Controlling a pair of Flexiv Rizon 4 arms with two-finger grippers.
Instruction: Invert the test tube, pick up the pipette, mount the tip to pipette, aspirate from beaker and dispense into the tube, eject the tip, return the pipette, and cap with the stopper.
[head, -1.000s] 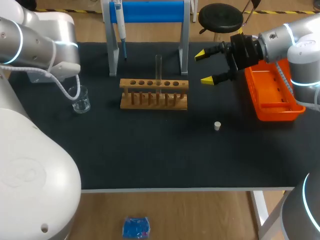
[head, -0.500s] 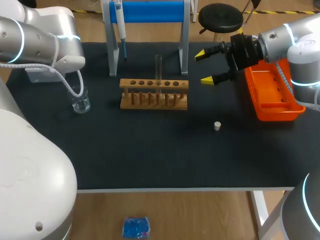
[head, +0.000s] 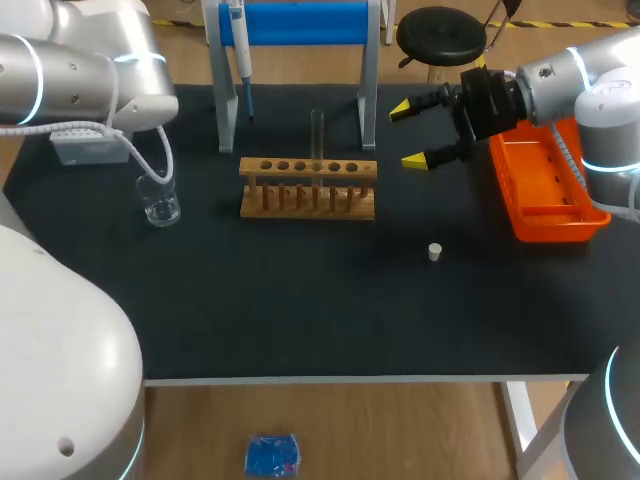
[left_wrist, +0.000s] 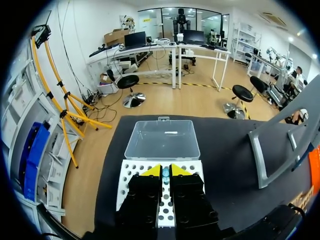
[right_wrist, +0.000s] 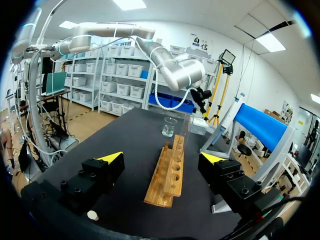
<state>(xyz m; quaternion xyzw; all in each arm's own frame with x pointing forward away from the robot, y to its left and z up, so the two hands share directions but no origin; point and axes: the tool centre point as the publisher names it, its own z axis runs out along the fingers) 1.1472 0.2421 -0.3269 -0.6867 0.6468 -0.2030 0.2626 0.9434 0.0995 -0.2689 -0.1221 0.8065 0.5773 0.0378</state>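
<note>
The clear glass test tube (head: 317, 135) is being held upright by the slotted wooden rack (head: 308, 200) on the matte black table (head: 300, 310). The slim pipette (head: 240, 50) is being carried by the blue-barred stand (head: 300, 22), and the small white cylindrical stopper (head: 435, 252) is being borne by the table, well apart from the glass beaker (head: 160, 200). The right gripper (head: 409, 134) is being held wide open and empty beside the orange plastic tray (head: 545, 190). The left gripper (left_wrist: 162, 171) is being held over the white perforated tip box (left_wrist: 130, 175), its fingers drawn nearly together. The bluish speck between them is gripped.
</note>
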